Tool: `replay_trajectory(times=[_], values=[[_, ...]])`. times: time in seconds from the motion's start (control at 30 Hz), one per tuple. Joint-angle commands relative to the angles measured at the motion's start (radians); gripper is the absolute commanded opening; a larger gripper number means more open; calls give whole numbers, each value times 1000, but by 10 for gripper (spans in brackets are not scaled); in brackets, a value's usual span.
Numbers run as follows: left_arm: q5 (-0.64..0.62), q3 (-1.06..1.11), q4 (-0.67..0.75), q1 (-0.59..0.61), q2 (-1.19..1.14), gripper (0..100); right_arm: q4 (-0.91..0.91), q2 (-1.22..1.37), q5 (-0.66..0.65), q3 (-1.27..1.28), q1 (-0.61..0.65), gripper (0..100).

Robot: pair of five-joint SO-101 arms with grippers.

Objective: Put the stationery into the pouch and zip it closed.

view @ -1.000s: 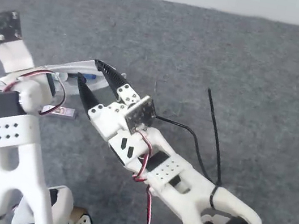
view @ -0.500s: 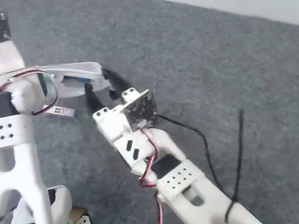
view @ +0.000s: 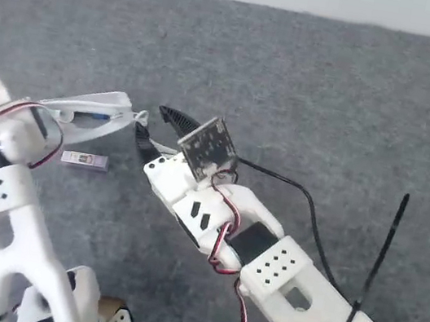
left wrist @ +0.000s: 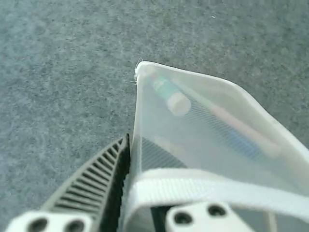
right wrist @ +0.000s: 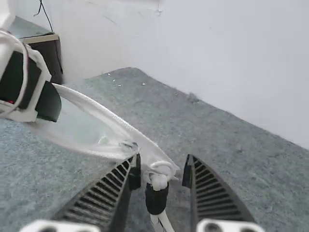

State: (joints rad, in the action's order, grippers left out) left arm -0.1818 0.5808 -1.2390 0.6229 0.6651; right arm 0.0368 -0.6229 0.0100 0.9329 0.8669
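One grey, felt-like tabletop (view: 334, 90) runs back to a plain white wall (right wrist: 231, 48). The left tool (left wrist: 137, 159) clamps the translucent pouch (left wrist: 207, 130), held up off the surface with pens (left wrist: 170, 95) inside. The right tool (right wrist: 161, 166) stands narrowly parted around the zip pull (right wrist: 156, 192). A small stationery piece (view: 85, 160) lies on the tabletop nearby.

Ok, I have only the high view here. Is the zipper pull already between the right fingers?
Observer: Yes. In the right wrist view the black zipper pull hangs between the right fingers, which are open and do not pinch it.
Operator: And is some stationery inside the pouch?
Observer: Yes. Through the pouch wall, the left wrist view shows a green pen with a white cap.
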Motion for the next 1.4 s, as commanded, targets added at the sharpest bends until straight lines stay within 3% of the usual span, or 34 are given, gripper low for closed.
replay_trajectory(times=[0.0,0.23,0.5,0.67,0.8,1.0,1.2,1.37], values=[[-20,-64,28,83,15,12,101,50,-11,-124,-12,137],[-28,-77,54,210,15,12,165,208,-17,-201,27,140],[-23,-93,44,245,15,12,165,384,-25,-269,84,141],[-23,-110,63,361,15,12,165,519,-137,-339,110,141],[-23,-119,61,381,15,12,171,622,-195,-422,145,142],[-23,-120,68,434,15,12,380,776,-215,-697,148,143],[-23,-128,69,460,15,12,593,986,-218,-987,166,250],[-23,-128,69,460,15,12,722,1136,-281,-1171,180,254]])
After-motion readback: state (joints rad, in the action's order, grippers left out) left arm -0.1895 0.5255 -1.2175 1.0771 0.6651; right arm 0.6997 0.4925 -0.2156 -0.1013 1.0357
